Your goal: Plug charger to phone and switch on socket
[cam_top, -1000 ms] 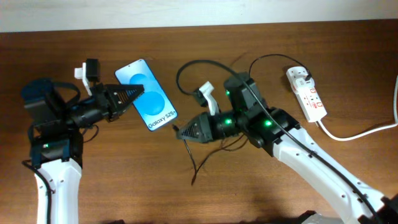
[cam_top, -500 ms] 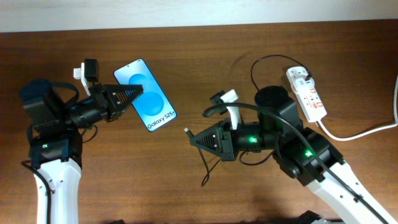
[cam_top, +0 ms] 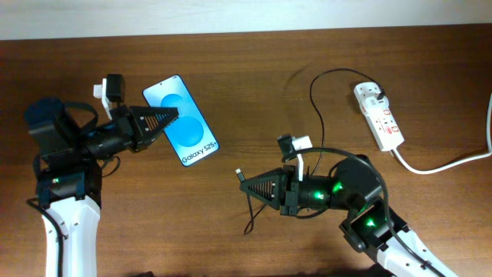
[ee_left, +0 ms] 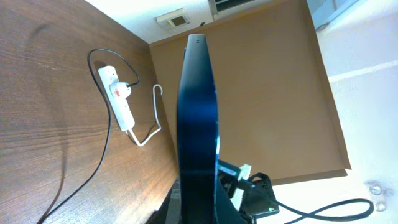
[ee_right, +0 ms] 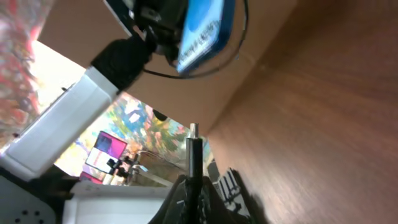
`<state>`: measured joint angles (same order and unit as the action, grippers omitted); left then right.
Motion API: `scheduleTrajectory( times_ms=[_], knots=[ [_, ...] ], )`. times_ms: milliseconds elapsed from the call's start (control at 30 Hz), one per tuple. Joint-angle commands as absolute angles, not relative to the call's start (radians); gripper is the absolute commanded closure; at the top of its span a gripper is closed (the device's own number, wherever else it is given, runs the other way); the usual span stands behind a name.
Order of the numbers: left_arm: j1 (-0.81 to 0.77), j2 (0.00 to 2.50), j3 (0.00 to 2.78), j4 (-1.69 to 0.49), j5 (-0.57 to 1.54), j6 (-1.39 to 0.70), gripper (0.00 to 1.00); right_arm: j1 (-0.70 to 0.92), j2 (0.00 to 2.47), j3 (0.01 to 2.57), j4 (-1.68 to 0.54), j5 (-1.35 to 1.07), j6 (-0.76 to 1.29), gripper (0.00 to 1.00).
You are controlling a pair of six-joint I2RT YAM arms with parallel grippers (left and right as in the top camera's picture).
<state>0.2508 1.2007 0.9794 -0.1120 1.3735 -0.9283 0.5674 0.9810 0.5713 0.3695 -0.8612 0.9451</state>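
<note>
My left gripper (cam_top: pixel 171 118) is shut on the phone (cam_top: pixel 183 117), holding it off the table with its blue "Galaxy S25" screen up; in the left wrist view the phone (ee_left: pixel 198 124) shows edge-on. My right gripper (cam_top: pixel 247 185) is shut on the charger cable's connector end (cam_top: pixel 241 175), which sticks out toward the phone and stands apart from it; the tip also shows in the right wrist view (ee_right: pixel 193 140). The black cable (cam_top: pixel 314 92) loops back to a plug in the white socket strip (cam_top: pixel 379 115) at the far right.
The strip's thick white cord (cam_top: pixel 446 163) runs off the right edge. A loop of black cable (cam_top: pixel 250 219) hangs below my right gripper. The strip also shows in the left wrist view (ee_left: pixel 120 99).
My right arm has drawn back toward the front right with the connector, away from the phone. The left gripper and phone have stayed almost still.
</note>
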Motion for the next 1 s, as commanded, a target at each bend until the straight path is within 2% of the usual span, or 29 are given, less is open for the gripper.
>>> scheduleTrajectory(
  times_ms=[0,133,300,500,967],
  knots=[
    [0.252,1.190,0.988,-0.106,1.399,-0.931,1.00,0.571,1.003,0.568,0.437,-0.863,1.005,0.96],
    [0.252,1.190,0.988,-0.106,1.399,-0.931,1.00,0.587,1.066,0.568,0.478,-0.864,1.053,0.96],
    [0.252,1.190,0.988,-0.106,1.391,-0.931,1.00,0.680,1.200,0.569,0.759,-0.850,1.052,0.96],
    [0.252,1.190,0.988,-0.107,1.392,-0.931,1.00,0.682,1.299,0.569,0.852,-0.848,1.025,0.96],
    [0.252,1.190,0.988,-0.107,1.392,-0.931,1.00,0.682,1.326,0.610,0.853,-0.819,1.003,0.96]
  ],
)
